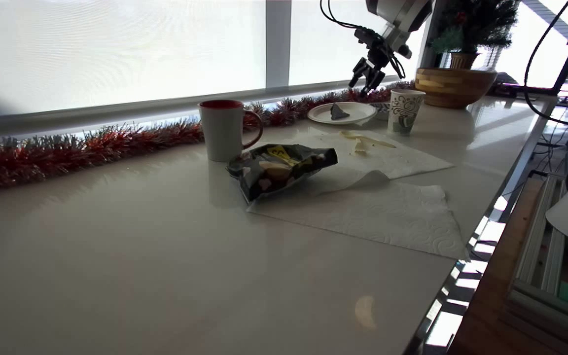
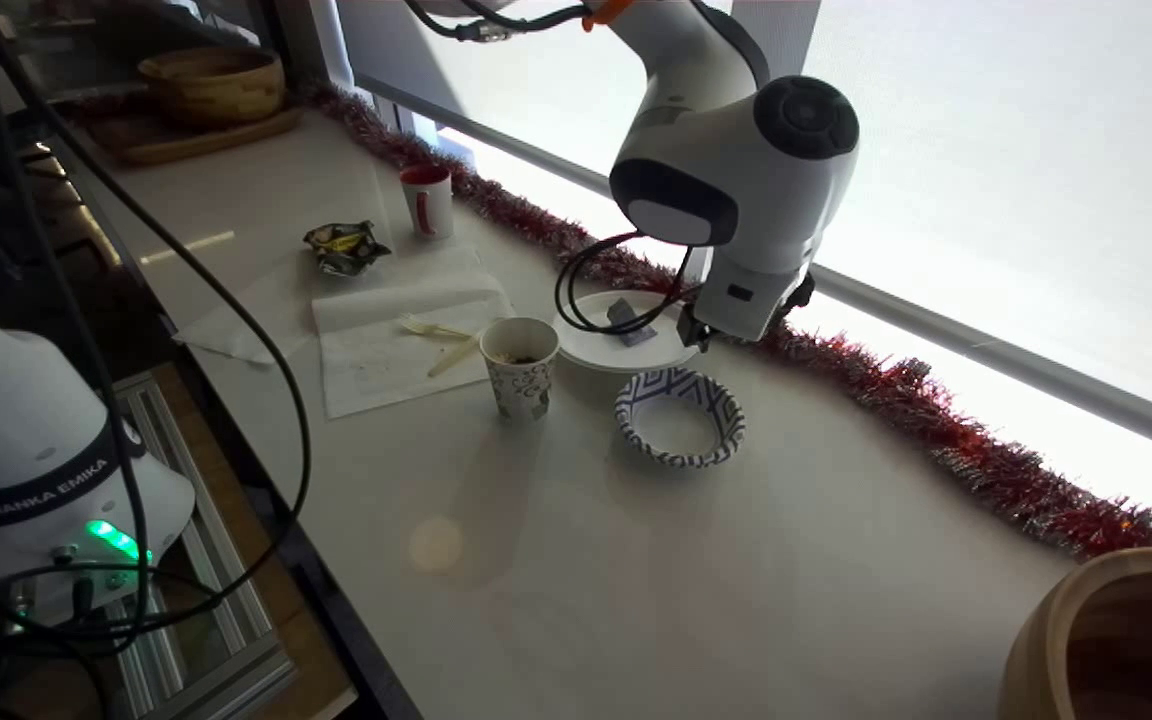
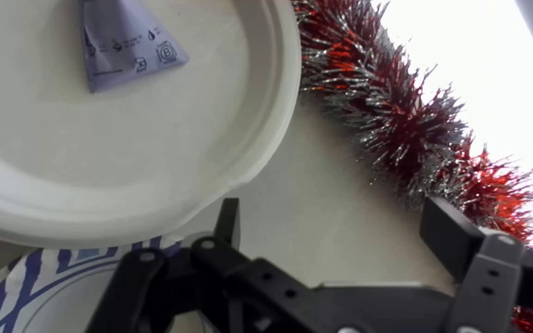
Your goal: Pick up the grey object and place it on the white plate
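Bench [image 2: 736, 560] fills the middle of the frame in both exterior views, with the arm [image 2: 736, 170] hanging from the top edge. Red tinsel [image 3: 387, 106] runs down the right of the wrist frame; drifting that way could snag, so the exit is best straight up. The white plate [image 3: 155, 152] takes the upper left there, the patterned bowl [image 3: 33, 273] just beside it at lower left; both look light and would probably skid if nudged. Along the bottom, the jaws are released: 2 fingers [image 3: 451, 236] spread wide, nothing between them. Gain height before any sideways move, since the finger at lower centre shows near the plate's rim and overlaps the bowl in view; how far above them it is, I cannot tell. Smallest, the grey object [image 3: 125, 51] rests on the plate, upper left, apart from the jaws. Placing looks done, so backing off seems the step in hand; leave the object alone.
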Robot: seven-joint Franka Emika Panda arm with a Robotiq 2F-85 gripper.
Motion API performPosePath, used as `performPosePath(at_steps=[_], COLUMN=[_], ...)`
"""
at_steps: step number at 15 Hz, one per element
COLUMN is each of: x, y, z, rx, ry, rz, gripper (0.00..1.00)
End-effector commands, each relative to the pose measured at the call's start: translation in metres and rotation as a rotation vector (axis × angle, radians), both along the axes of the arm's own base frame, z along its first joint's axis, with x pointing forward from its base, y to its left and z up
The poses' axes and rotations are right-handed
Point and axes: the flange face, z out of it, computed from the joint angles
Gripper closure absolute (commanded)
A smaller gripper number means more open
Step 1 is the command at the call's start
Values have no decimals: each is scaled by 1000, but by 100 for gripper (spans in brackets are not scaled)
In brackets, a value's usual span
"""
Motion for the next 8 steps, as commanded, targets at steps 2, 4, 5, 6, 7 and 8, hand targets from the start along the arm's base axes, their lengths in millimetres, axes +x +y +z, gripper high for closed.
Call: performPosePath(at_steps=[2,4,5,6,7,8], x=[11,13,14,15,16,18], y=[6,10,12,13,17,20], z=[-10,-17,-19,-21,-22,-22], rx=[-12,-15,-13,-12,1,10], ry=[-14,-5,-5,-3,-5,-9], rz=[-73,-82,-85,-84,-77,-62], gripper=[0,0,0,0,0,0])
